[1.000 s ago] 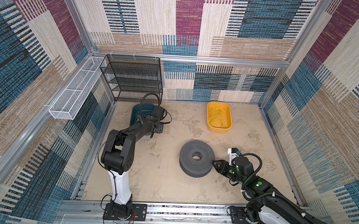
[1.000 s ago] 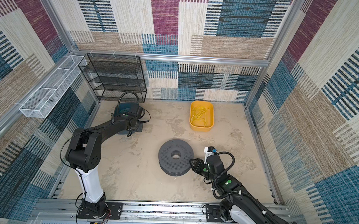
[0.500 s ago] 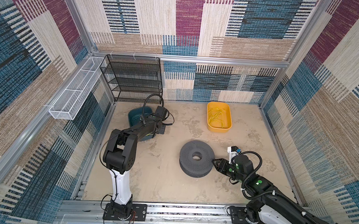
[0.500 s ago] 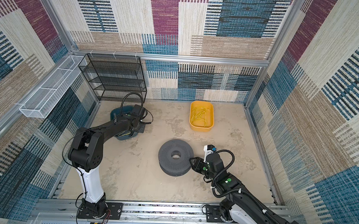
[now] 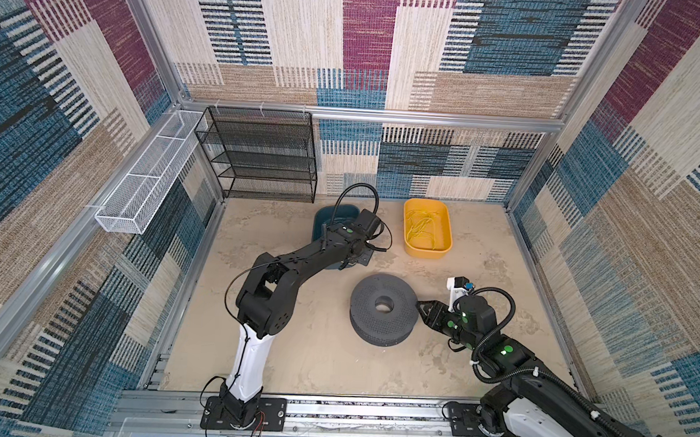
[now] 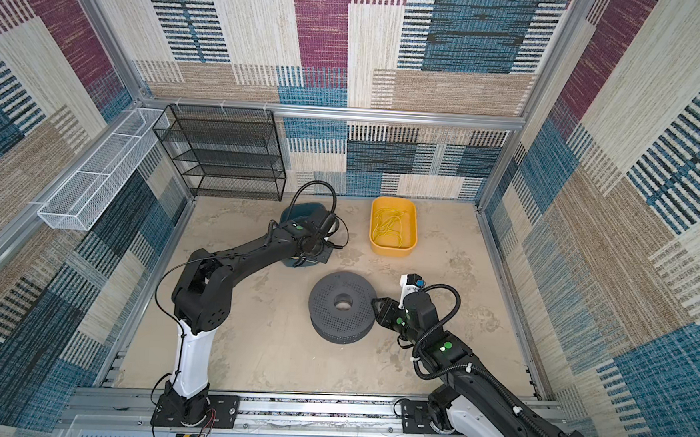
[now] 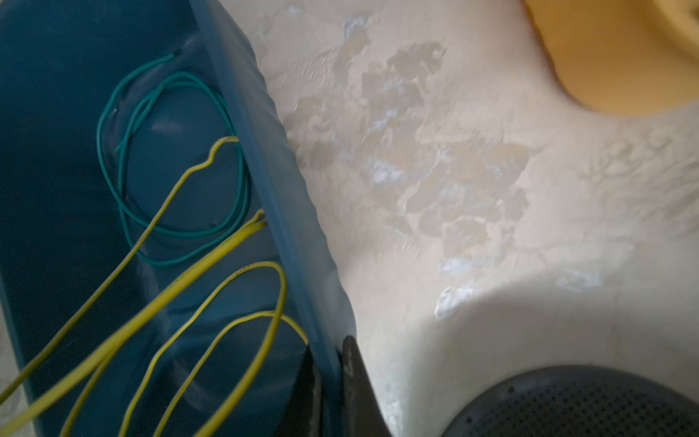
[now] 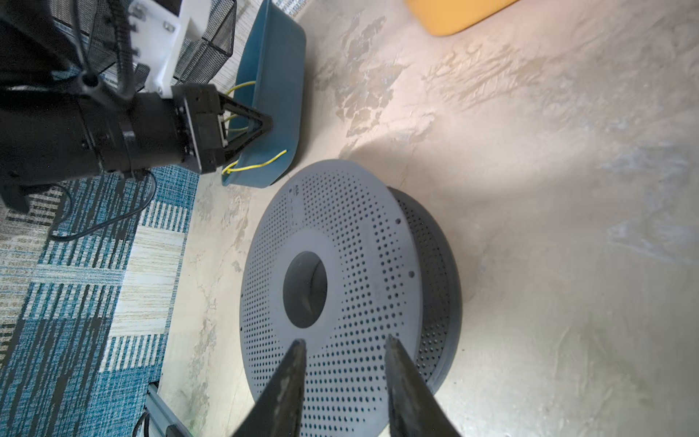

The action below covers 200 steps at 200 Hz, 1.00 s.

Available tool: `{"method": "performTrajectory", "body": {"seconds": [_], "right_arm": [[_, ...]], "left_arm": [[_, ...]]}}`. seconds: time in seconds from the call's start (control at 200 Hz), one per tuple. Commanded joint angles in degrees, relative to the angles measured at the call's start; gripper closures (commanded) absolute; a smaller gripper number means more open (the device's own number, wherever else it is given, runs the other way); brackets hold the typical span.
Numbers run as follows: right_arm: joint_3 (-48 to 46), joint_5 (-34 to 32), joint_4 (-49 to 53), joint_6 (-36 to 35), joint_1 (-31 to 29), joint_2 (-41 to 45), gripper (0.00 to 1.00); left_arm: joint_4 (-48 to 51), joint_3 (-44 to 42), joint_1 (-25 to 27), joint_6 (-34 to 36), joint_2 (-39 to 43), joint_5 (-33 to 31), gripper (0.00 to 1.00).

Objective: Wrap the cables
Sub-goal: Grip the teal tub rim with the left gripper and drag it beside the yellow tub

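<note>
Status at this frame: left gripper [image 7: 329, 361] was clenched on the side wall of the blue bin [image 7: 264, 159], one finger inside and one outside. In the right wrist view the bin stood upright, about flat on the floor.

Yellow cables [image 7: 212, 262] lay loose inside that bin, looped over a coiled green wire [image 7: 244, 181]. None were pinched in the jaws as far as could be seen. More yellow strands sat in the yellow tray [image 5: 425, 252], well apart from both arms.

Right gripper [image 8: 344, 340] was over the near edge of the grey perforated spool [image 5: 363, 307], jaws standing apart with nothing between them. Contact with the flange could not be told.

Judgement: step in hand was sliding the bin to the right, toward the yellow tray.

Notes for doing it well:
- Keep the clamp square on the wall, since thin plastic may flex and slip.
- Move slowly, because the springy loops could hop over the rim.
- Avoid snagging the green wire along with the yellow.
- Steady the spool with the right arm before any winding.
</note>
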State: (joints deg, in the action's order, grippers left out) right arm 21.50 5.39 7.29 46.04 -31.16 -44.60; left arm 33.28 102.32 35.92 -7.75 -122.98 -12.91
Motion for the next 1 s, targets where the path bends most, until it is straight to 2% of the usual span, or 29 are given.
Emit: {"method": "performTrajectory", "body": {"seconds": [0.0,0.19,0.471,0.681,0.871,0.997], "right_arm": [[0.9,-1.6,-0.6,-1.0,0.6,0.6,0.62],[0.8,-1.2,-0.1,-1.6,2.5,1.6,0.62],[0.4,0.8,0.5,-2.4,4.8,2.6,0.63],[0.1,1.6,1.7,-2.6,5.7,4.0,0.63],[-0.1,2.0,2.5,-2.6,6.0,4.9,0.63],[-0.4,2.4,2.3,-2.3,6.1,4.9,0.63]], "left_arm": [[3.4,7.9,0.8,1.9,-4.9,0.9,1.0],[6.1,19.0,2.3,3.1,-11.7,2.1,1.0],[9.9,33.9,3.1,0.7,-20.1,4.2,1.0],[10.1,38.8,3.2,-3.0,-24.1,5.9,1.0],[10.1,42.8,3.2,-6.6,-27.0,10.4,1.0],[9.5,43.3,3.2,-8.0,-27.1,11.9,0.83]]}}
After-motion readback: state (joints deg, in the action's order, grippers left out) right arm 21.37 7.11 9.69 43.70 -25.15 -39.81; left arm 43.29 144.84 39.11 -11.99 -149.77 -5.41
